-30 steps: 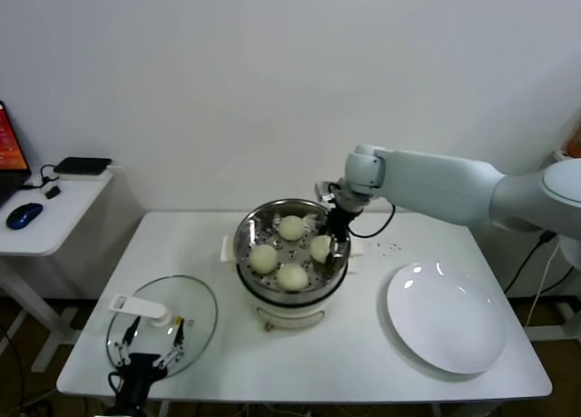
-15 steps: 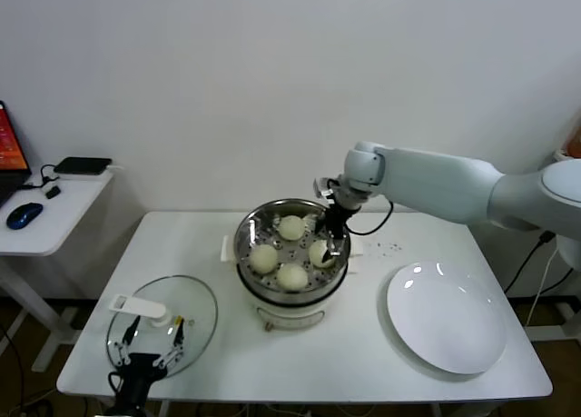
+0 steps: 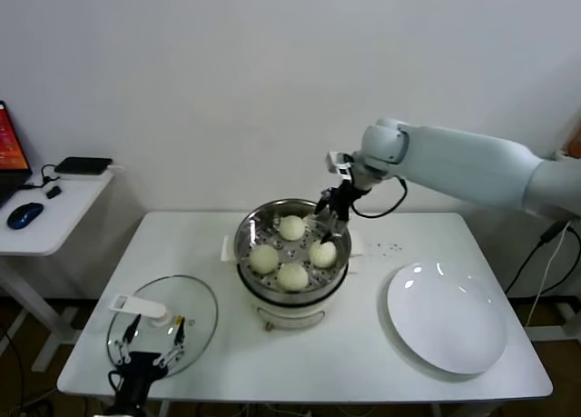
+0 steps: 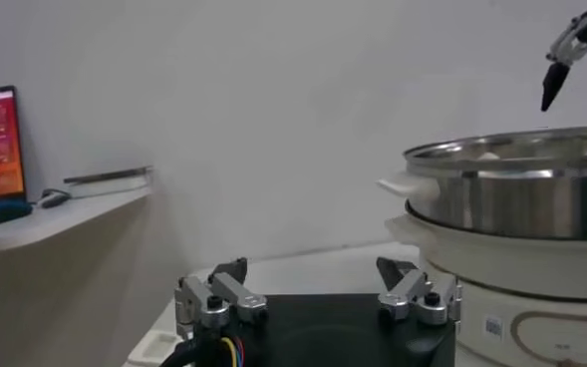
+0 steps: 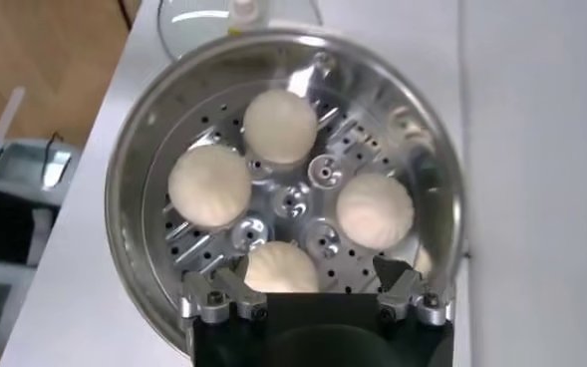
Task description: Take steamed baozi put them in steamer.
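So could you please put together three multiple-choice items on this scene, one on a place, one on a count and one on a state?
1. Where does the glass lid lie?
A. on the steamer
B. on the table, to the robot's left of the steamer
C. on the white plate

2. How many baozi sit in the steamer?
A. two
B. three
C. four

3. What state is the right hand in?
A. open and empty, above the steamer's rim
B. shut on a baozi
C. resting on the plate

Answers:
1 B: the lid rests flat on the table, near the parked left hand.
2 C: the right wrist view shows four baozi on the perforated tray.
3 A: its fingers stand apart with nothing between them, and the white plate is bare.
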